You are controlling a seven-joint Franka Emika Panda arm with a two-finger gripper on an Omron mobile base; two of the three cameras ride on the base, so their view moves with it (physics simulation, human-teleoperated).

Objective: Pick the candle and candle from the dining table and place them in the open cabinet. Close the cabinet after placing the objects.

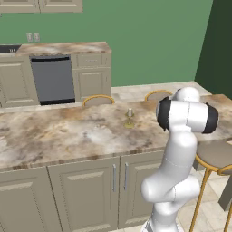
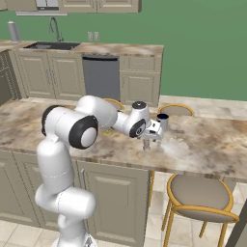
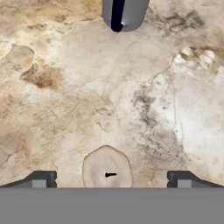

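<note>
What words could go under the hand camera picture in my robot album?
Looking straight down, the open gripper hangs over a stubby candle on the marble dining table.

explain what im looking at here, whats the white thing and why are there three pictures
The white thing is a robot arm in a computer-rendered kitchen. Two pictures come from cameras on its base, behind it to the left and right, looking over it at a marble counter. The third comes from a camera on the hand, looking down along the gripper. The two dark tips at the bottom of that picture are its fingers.

On the counter stand a stubby candle, seen from above between the open fingers, and a taper on a gold stick. I cannot tell what the grey cylinder at the top of the hand view is. Nothing is held.
</note>
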